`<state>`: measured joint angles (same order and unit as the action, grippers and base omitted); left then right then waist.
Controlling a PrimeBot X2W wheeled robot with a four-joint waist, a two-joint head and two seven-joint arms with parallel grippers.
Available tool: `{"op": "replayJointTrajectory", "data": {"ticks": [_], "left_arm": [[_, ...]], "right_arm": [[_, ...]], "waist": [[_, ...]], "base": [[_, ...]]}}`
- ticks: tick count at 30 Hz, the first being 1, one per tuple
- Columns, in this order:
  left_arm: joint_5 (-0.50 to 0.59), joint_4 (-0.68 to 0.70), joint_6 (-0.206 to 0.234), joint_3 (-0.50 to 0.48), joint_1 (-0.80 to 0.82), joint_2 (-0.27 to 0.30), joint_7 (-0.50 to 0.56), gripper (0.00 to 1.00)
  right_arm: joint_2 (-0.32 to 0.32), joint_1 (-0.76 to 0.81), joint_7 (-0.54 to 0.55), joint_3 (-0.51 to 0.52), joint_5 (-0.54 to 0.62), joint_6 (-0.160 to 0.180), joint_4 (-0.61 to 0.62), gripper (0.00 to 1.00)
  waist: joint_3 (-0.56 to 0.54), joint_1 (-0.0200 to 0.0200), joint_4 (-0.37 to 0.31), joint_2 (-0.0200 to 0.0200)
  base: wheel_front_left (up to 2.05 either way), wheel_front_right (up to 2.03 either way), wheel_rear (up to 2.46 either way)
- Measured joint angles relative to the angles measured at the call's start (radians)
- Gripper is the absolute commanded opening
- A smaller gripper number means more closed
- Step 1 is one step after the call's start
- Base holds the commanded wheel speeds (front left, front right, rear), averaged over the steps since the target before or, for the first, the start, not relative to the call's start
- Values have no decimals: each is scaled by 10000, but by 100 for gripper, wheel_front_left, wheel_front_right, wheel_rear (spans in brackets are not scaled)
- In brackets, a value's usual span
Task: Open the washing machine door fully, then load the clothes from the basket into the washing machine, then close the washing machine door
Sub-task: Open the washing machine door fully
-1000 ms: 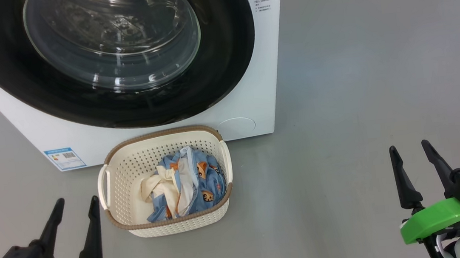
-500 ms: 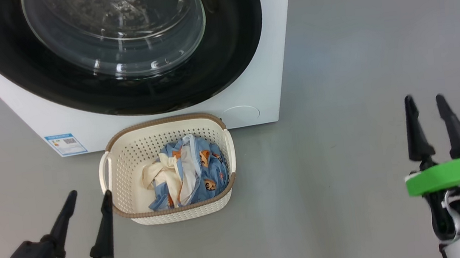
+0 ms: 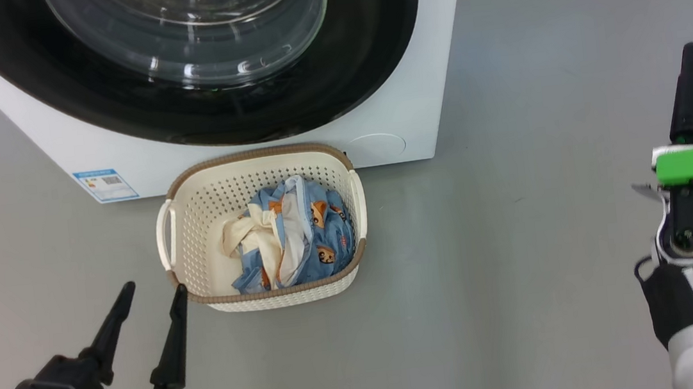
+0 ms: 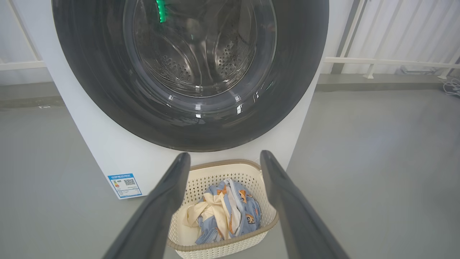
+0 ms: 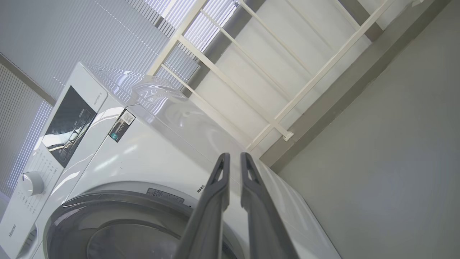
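The washing machine (image 3: 91, 150) stands white at the top of the head view, its glossy black washing machine door (image 3: 371, 56) closed flat against the front. Right before it on the floor sits the cream basket (image 3: 252, 157), holding the clothes (image 3: 299, 238), blue printed pieces with a cream one. My left gripper (image 3: 156, 287) is open just left of the basket's near corner; its wrist view looks past the left gripper (image 4: 225, 154) at the basket (image 4: 230, 163), clothes (image 4: 230, 212) and door (image 4: 298, 90). My right gripper (image 3: 690, 49) is raised at far right, edge-on. In its wrist view the right gripper (image 5: 235, 154) has fingers nearly together, empty, facing the machine (image 5: 154, 154).
A blue label sticker (image 3: 105, 184) and a round cover (image 3: 378, 148) mark the machine's lower front. Grey floor (image 3: 546, 199) stretches wide to the right of machine and basket. A white railing (image 5: 273, 122) runs behind the machine, whose control panel (image 5: 68, 126) shows too.
The head camera has shifted. My right gripper has risen, turned edge-on and drawn its fingers together. The left gripper stays open near the basket.
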<state>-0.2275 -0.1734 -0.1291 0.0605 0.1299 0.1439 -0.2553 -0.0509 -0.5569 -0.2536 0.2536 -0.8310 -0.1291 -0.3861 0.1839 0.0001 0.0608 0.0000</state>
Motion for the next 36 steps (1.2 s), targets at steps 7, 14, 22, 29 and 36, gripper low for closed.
{"op": "replayJointTrajectory", "data": {"ticks": [7,14,22,29,36], "left_arm": [[0,2,0,259,266,40,0,100],[-86,13,0,454,347,61,0,100],[-176,207,0,627,636,69,0,100],[-263,485,0,679,1023,63,0,100],[-378,721,0,708,1352,19,0,100]], "right_arm": [[-188,-1185,1427,405,-1910,0,-920,0],[-604,-2485,3804,612,-2989,2,-1910,0],[-1034,-4002,5779,1093,-3448,2,-2861,0],[-1256,-5060,6945,1315,-3563,2,-3193,0],[-1346,-6492,8370,1513,-3377,2,-3891,0]], "waist": [[245,0,168,0],[556,0,304,1],[1041,0,433,1],[1536,0,586,1],[2209,0,808,0]], "base": [[0,0,0],[0,0,0],[0,0,0],[0,0,0],[0,0,0]]}}
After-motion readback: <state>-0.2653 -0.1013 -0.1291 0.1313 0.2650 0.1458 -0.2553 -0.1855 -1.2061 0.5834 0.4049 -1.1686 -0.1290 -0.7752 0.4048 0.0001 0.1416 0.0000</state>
